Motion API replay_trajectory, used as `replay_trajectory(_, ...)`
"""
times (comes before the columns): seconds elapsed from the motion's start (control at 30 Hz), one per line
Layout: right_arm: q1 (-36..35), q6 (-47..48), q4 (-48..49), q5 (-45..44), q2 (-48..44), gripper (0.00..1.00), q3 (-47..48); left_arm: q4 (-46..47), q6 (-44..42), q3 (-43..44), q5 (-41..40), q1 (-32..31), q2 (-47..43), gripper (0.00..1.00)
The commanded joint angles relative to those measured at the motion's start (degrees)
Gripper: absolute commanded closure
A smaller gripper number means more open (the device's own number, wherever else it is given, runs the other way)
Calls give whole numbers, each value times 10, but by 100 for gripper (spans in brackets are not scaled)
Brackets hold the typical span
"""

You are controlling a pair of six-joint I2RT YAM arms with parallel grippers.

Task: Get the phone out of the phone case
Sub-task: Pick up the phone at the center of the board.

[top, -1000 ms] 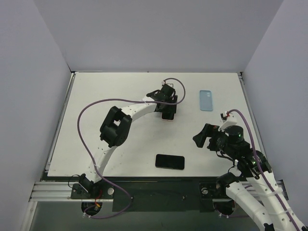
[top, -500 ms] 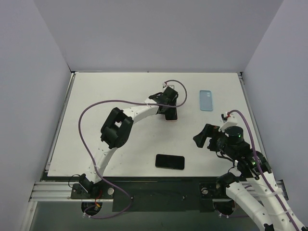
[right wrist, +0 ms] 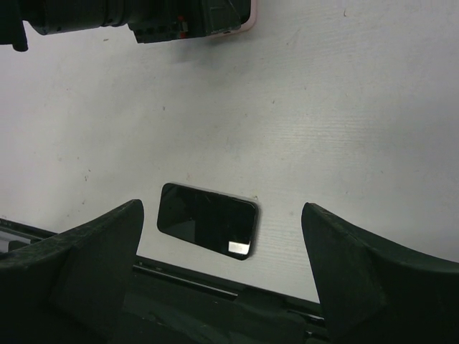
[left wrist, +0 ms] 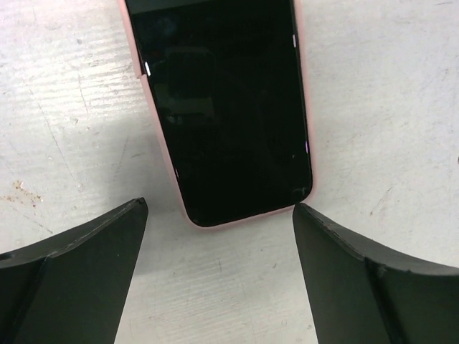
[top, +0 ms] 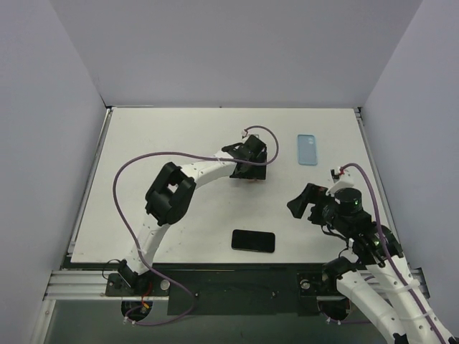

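Observation:
A black-screened phone [left wrist: 222,107] lies flat on the table in a pink phone case [left wrist: 306,115]. My left gripper [left wrist: 219,206] is right over its near end, open, with one fingertip [left wrist: 129,215] on each side and nothing gripped. From above, the left gripper [top: 251,159] hides nearly all of the cased phone; only a pink edge [top: 249,178] shows. That pink case corner [right wrist: 247,25] also peeks out in the right wrist view. My right gripper [top: 297,204] hangs open and empty over the right side of the table.
A bare black phone [top: 252,241] lies near the table's front edge, also seen between the right fingers [right wrist: 208,219]. A light blue empty case [top: 307,149] rests at the back right. Grey walls close in the table on three sides.
My left gripper has shifted slightly over the cased phone, and its jaws narrowed and then spread wide again. The right arm has not moved.

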State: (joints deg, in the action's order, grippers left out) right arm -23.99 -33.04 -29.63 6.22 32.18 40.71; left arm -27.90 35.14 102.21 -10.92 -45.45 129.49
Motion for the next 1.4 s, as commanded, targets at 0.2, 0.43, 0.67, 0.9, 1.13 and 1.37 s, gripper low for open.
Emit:
replay_trajectory(0.2, 6, -8, -2, -48, -98, 14, 28, -213, 43, 249, -45, -15, 127, 6)
replay_trajectory(0.43, 7, 0, -10, -55, -113, 14, 27, -189, 46, 247, -95, -24, 125, 5)
replay_trajectory(0.67, 7, 2, -13, -58, -118, 14, 31, -248, 51, 314, -133, -26, 178, 5)
replay_trajectory(0.9, 7, 1, -14, -60, -123, 14, 34, -233, 28, 340, -127, -14, 198, 16)
replay_trajectory(1.13, 7, 3, -19, -60, -130, 14, 31, -230, -4, 363, -114, 2, 219, 12)
replay_trajectory(1.37, 7, -4, -19, -60, -121, 14, 25, -239, -48, 358, -107, 5, 215, 40)
